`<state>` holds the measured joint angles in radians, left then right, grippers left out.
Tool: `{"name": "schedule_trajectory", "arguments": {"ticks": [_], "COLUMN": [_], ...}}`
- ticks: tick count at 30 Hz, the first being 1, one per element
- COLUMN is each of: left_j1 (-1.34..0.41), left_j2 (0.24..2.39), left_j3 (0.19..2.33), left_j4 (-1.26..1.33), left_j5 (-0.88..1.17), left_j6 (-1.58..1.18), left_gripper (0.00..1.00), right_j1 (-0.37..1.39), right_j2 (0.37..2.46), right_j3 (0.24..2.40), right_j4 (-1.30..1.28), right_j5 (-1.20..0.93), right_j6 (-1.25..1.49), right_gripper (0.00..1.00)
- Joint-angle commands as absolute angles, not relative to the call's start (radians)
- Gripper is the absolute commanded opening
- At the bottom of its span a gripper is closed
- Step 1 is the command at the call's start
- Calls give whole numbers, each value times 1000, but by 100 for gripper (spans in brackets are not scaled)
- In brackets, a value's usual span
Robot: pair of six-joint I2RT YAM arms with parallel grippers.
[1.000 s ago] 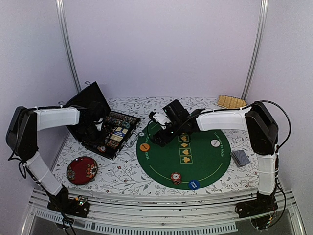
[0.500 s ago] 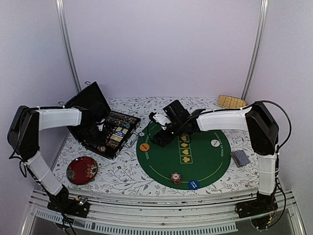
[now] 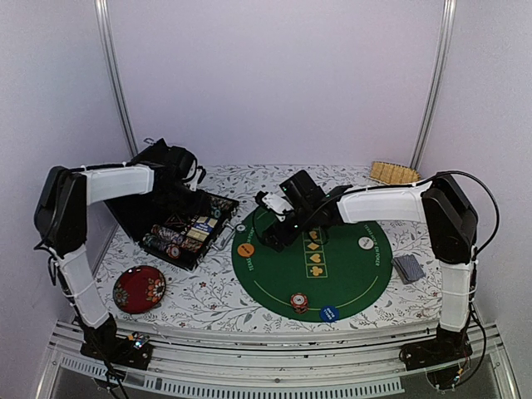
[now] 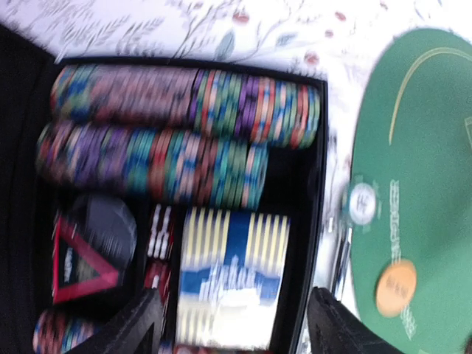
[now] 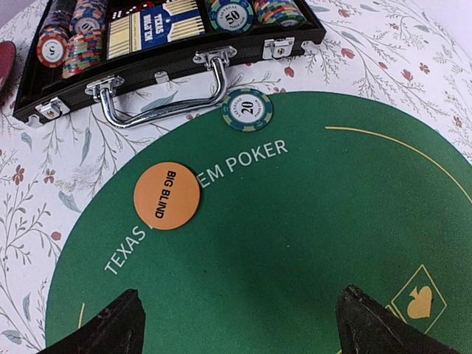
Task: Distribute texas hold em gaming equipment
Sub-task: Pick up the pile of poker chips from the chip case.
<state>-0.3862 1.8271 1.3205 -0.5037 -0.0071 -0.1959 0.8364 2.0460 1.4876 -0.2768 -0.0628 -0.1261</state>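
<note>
I've got L jaws spread, empty, over the open case (image 4: 299, 214); chip rows (image 4: 184, 140) lie up-frame of them, long axis running across; R jaws spread too, farther off.

the round mat (image 5: 295, 243) is green with white lettering and yellow lines. the orange disc (image 5: 167, 195) bears black letters. the chip (image 5: 248, 109) is striped green and white. the case (image 5: 181, 63) is black, the cloth (image 5: 44, 192) white with grey leaves and red flowers.
</note>
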Motion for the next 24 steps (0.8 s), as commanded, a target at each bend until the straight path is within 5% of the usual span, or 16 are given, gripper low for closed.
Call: {"name": "schedule_trajectory", "arguments": {"ticks": [1, 9, 24], "left_j1": [-381, -383, -443], "left_j2": [1954, 2122, 2104], "left_j3": [1435, 1572, 1529], "left_j4": [-446, -448, -449], "left_j5": [4, -73, -73], "left_j6": [-161, -166, -136], "left_gripper": [73, 67, 64], "right_j1": [827, 827, 824], "right_j2": [1987, 1982, 1998], "right_j3": [1465, 1455, 1466], "right_j4": [-271, -277, -284], "right_j5": [-61, -61, -72], "right_j6": [-115, -112, -121], "right_gripper": [92, 91, 92]}}
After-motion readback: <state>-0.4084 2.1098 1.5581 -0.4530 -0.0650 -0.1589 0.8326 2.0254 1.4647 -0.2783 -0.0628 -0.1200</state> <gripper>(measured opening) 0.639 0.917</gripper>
